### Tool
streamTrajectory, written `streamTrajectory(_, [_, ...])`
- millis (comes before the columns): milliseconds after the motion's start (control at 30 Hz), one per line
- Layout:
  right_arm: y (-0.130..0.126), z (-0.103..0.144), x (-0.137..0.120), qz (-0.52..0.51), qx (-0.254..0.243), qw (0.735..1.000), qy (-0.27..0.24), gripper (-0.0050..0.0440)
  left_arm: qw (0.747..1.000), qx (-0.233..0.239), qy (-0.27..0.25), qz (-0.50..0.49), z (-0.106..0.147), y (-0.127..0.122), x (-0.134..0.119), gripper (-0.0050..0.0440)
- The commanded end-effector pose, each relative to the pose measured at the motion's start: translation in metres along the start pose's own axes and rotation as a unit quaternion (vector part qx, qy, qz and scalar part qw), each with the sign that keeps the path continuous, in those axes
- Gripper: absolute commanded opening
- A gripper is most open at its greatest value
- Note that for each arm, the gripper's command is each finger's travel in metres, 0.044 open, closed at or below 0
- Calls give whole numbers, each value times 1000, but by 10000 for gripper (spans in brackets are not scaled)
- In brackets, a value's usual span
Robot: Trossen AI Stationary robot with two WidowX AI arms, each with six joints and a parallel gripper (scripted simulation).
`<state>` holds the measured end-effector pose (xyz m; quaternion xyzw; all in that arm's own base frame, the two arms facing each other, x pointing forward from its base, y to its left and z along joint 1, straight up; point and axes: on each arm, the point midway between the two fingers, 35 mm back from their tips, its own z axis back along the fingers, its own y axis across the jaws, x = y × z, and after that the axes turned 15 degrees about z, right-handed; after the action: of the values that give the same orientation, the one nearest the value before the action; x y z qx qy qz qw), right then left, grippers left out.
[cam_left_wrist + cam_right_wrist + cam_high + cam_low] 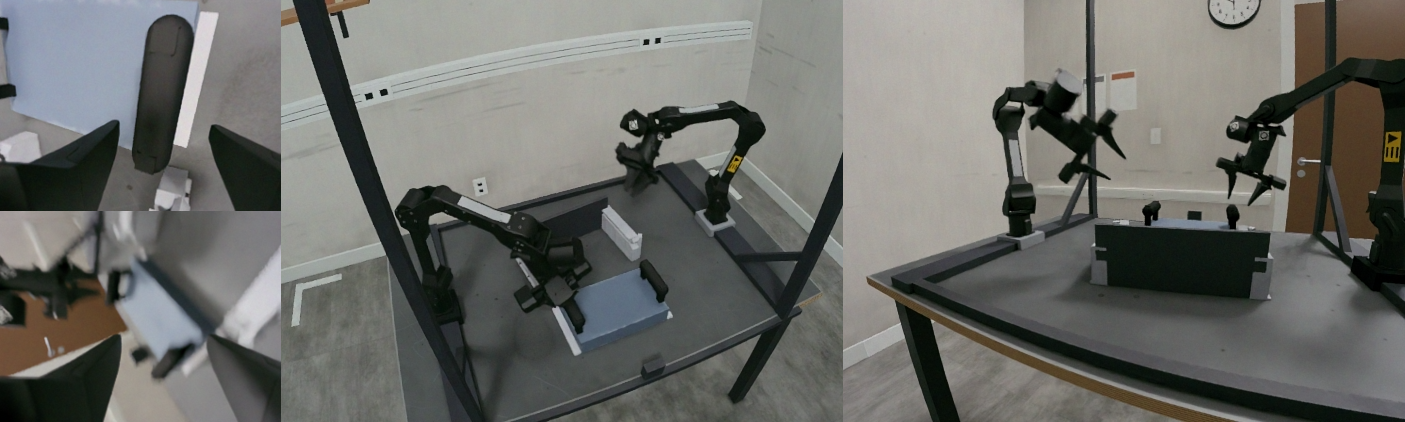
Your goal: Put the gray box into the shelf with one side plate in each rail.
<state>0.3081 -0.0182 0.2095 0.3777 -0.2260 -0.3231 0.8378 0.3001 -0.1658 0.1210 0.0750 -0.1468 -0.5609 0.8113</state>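
Observation:
The gray box [621, 305] lies flat on the table with two black handles on top, one at its left end [576, 317] and one at its right end [655, 280]. White side plates [566, 332] run along its ends. The shelf has a dark back panel [576, 220] and a white rail [622, 232]; its back shows in the exterior view [1183, 260]. My left gripper [568, 302] is open and hovers just above the left handle [160, 94], which shows between its fingers. My right gripper [638, 185] [1115, 166] is open and empty, high in the air behind the shelf.
A small dark block [653, 366] sits near the table's front edge. Dark frame posts [371, 200] stand at the table's corners. A raised dark border [721, 220] runs along the table's sides. The second rail is mostly hidden behind the left arm.

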Motion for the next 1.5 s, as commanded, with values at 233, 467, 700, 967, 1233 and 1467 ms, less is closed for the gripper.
streamTrajectory(233, [32,-55,-89,-99,-100,987,77,269,998,50,5,-42,5,-3,6,269])
streamTrajectory(467, [46,-93,-118,-144,-164,975,46,269,998,54,2,-41,7,0,8,269])
streamTrajectory(700, [54,-131,-142,-184,-227,956,-27,269,998,54,2,-41,7,-1,8,269])
streamTrajectory(967, [59,-151,-151,-196,-251,944,-90,269,998,50,3,-39,5,-1,8,269])
streamTrajectory(1233, [54,-167,-155,-198,-265,935,-129,269,998,50,3,-39,5,-1,8,269])
streamTrajectory(1467, [38,-183,-152,-198,-272,933,-128,262,998,47,8,-43,0,-2,7,269])
